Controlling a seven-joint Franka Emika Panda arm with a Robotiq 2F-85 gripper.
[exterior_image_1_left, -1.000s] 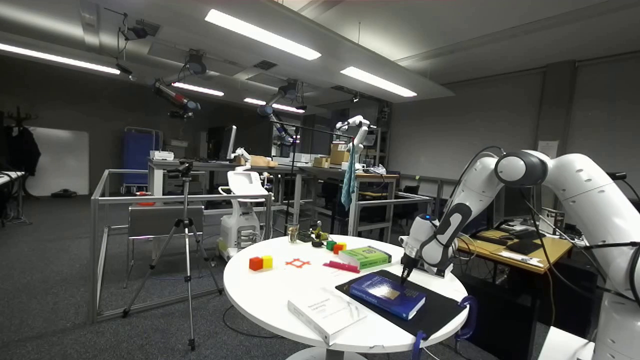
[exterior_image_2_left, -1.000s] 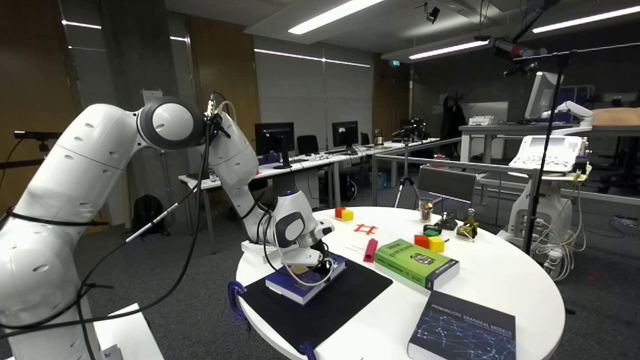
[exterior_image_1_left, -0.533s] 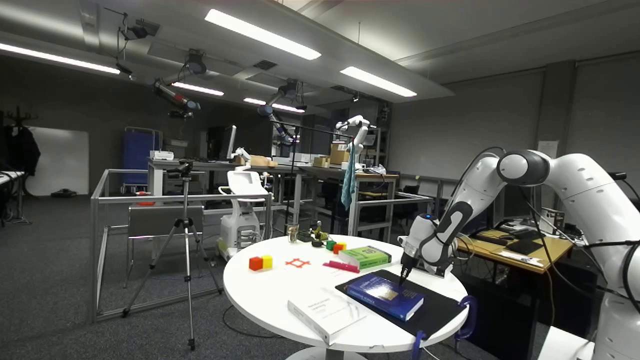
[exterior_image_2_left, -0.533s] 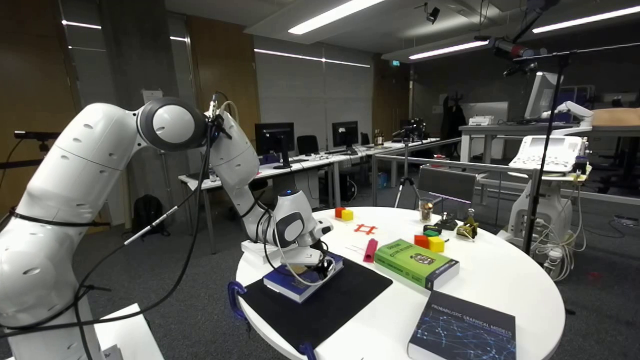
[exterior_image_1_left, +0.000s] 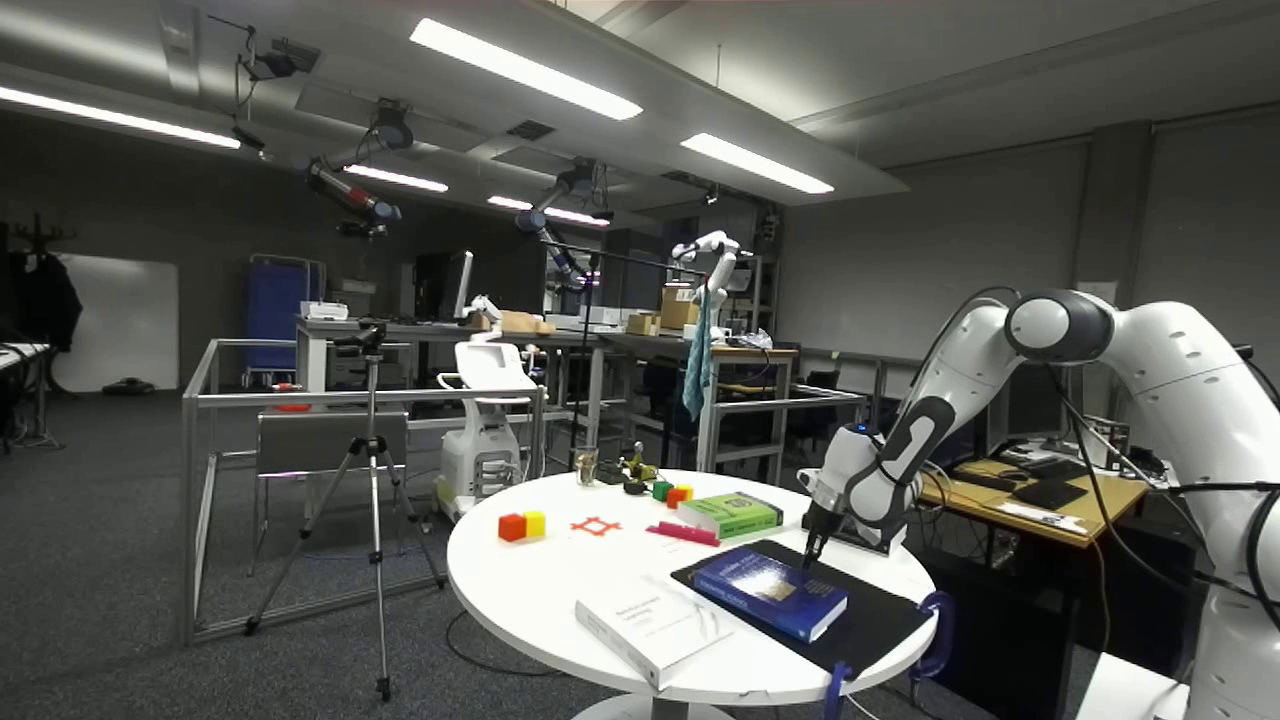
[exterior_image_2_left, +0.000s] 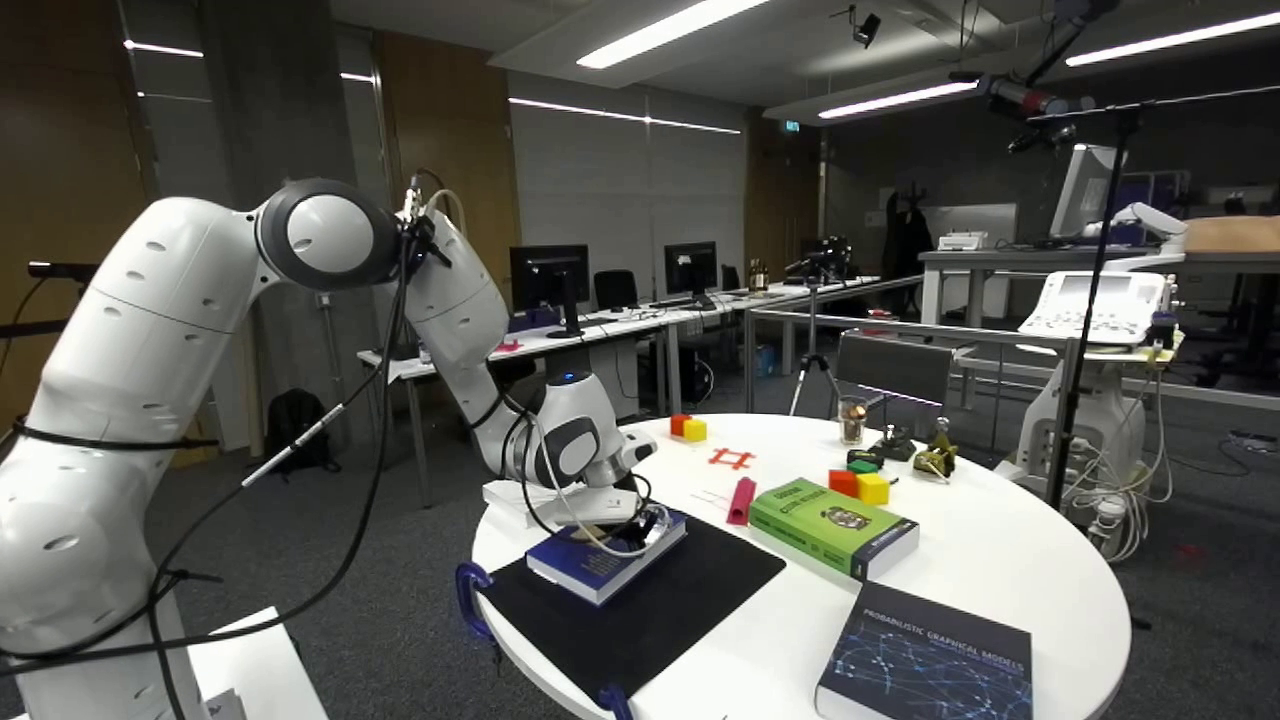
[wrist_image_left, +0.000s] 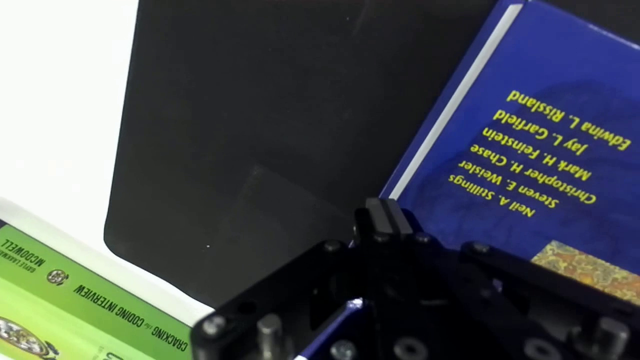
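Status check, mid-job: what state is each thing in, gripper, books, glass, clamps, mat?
Gripper: shut, holding nothing
Blue book: closed, face up
Black mat: flat beneath the blue book
Green book: closed, face up
White book: closed, face up
Dark book: closed, face up
Glass: upright, something inside
Blue clamps: fitted onto the table

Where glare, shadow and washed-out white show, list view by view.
In an exterior view, pale glare sits on the blue book; in both exterior views, the ceiling lights burn out to white; in the wrist view, the tabletop washes out at upper left and a dark patch, shadow or reflection, crosses the blue book.
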